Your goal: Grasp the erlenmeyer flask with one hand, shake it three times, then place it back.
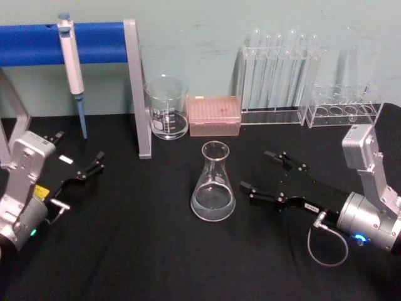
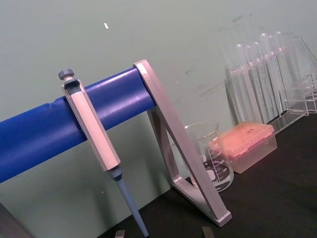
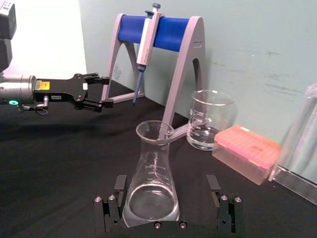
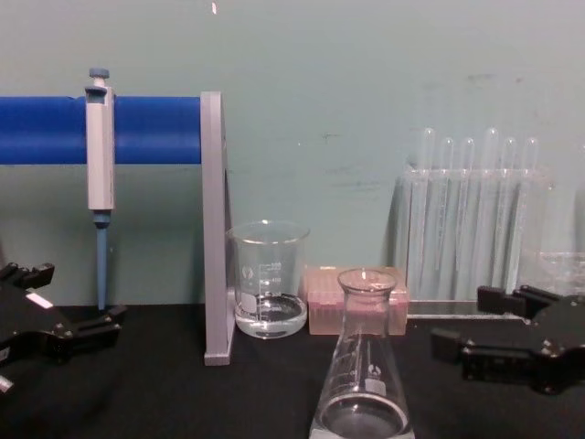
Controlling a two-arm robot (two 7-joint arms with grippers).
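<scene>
The clear glass conical erlenmeyer flask (image 1: 213, 183) stands upright at the middle of the black worktop (image 1: 138, 251), neck pointing straight up. The black right gripper (image 1: 265, 175) sits just to its right, spread wide, facing it and not touching. The left gripper (image 1: 91, 168) idles far left, fully open, well apart.

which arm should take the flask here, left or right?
Right. The right gripper is open, pointed at the erlenmeyer flask and close beside it; its wrist view shows the flask centred between the fingers. The left gripper sits farther off, near the pipette stand.
</scene>
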